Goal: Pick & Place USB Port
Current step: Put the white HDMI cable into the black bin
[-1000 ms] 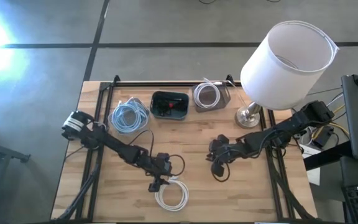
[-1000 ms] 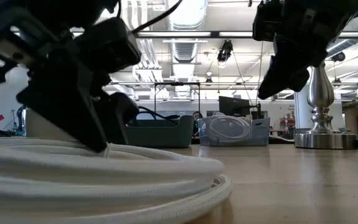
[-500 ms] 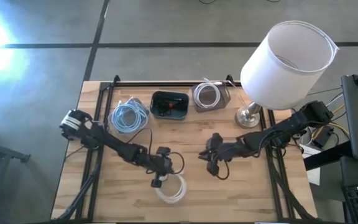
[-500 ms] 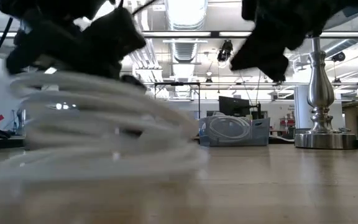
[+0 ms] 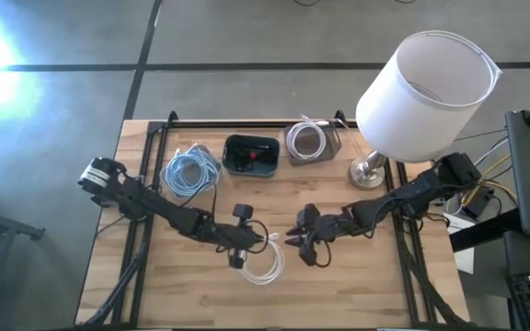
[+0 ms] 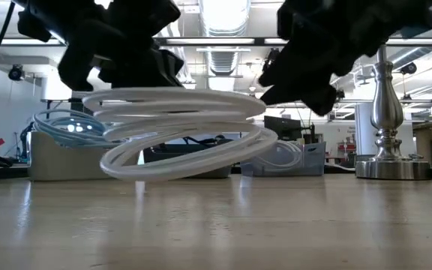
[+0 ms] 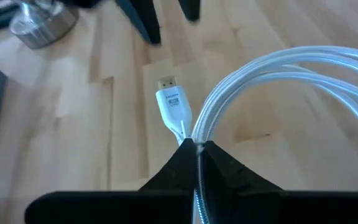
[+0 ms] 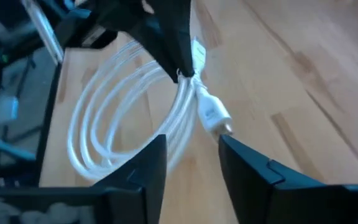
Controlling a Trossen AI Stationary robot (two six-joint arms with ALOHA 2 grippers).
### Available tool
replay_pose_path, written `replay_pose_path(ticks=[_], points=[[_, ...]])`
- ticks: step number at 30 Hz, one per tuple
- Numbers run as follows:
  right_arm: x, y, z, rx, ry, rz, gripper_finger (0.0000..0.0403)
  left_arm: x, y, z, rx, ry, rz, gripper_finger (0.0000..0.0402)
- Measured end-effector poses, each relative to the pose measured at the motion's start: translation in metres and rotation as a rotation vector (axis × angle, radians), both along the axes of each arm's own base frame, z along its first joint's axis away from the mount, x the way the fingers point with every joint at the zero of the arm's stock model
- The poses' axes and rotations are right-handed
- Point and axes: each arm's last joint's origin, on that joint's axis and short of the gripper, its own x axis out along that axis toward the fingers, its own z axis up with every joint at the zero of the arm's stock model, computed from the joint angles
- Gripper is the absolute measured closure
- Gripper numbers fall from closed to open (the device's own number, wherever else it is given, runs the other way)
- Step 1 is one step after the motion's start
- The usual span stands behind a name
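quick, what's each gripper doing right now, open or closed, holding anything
Left gripper: shut on the white cable, coil lifted off the table.
Right gripper: open, holding nothing, next to the cable's plug.

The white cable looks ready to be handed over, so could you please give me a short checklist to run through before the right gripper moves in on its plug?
1. Left gripper shut on the white cable: ok, its fingers pinch the cable just behind the plug.
2. Coil clear of the table: ok, the low view shows the loops hanging above the wood.
3. Plug exposed and reachable: ok, it sticks out free beyond the left fingers.
4. Right gripper open: ok, its fingers stand apart with the plug just ahead of the gap.
5. Plug lined up with that gap: cannot tell, it sits at a slant.
6. Lamp out of the path: ok, it stands behind the right arm.
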Motion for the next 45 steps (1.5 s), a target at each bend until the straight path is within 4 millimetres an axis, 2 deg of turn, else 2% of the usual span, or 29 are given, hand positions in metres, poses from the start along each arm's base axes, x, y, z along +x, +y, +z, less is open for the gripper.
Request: replay_pose_path(ticks=[5,9,21,30,34,41,45], points=[[0.009,-0.002,-0.012,0.135,0.002,-0.109,0.0237,0.002,0.001,0.004,0.053,-0.022,0.024,0.0380],[0.012,-0.001,-0.017,0.149,0.020,-0.121,0.0226,0.004,0.001,0.006,0.099,-0.032,0.037,0.0379],[0.020,0.002,-0.006,0.165,-0.012,-0.114,0.0225,0.008,0.000,0.016,0.151,-0.075,0.055,0.0379],[0.020,0.002,-0.005,0.155,-0.018,-0.109,0.0229,0.012,-0.001,0.023,0.177,-0.135,0.046,0.0378],[0.020,0.002,-0.005,0.131,-0.020,-0.097,0.0255,0.012,-0.001,0.023,0.176,-0.139,0.047,0.0378],[0.020,0.001,-0.005,0.121,-0.020,-0.099,0.0341,0.012,-0.001,0.024,0.173,-0.146,0.054,0.0378],[0.020,0.000,-0.005,0.048,-0.025,-0.098,0.0377,0.012,-0.001,0.024,0.164,-0.149,0.060,0.0368]])
